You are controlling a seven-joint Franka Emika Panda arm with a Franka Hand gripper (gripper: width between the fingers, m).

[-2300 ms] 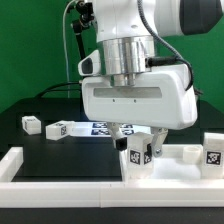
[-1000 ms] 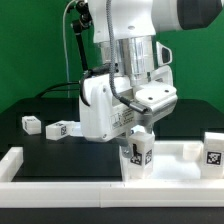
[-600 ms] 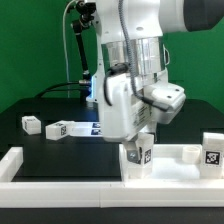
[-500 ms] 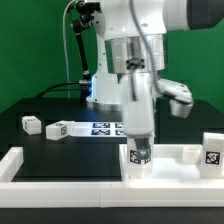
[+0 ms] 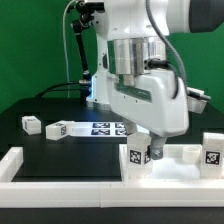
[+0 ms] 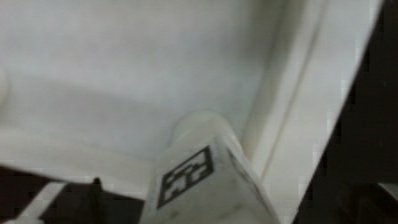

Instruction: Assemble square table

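The square table's white panel [image 5: 172, 163] lies at the exterior view's right. A short white leg [image 5: 136, 157] with a black-and-white tag stands upright on its near left corner. My gripper [image 5: 147, 151] hangs straight over that leg, with its jaws open on either side of it. In the wrist view the tagged leg [image 6: 201, 172] rises between the two dark fingers [image 6: 43, 206], with a gap showing beside it, over the pale panel [image 6: 125, 80]. A second leg [image 5: 212, 151] stands at the panel's right end. Two more legs [image 5: 31, 124] [image 5: 57, 128] lie on the black table.
The marker board [image 5: 104, 127] lies flat behind the arm. Long white border bars [image 5: 55, 168] run along the front and left of the black work area. A green backdrop closes off the rear.
The wrist has turned round above the upright leg, and the jaws have spread apart and let go of it. The leg stays standing on the panel.
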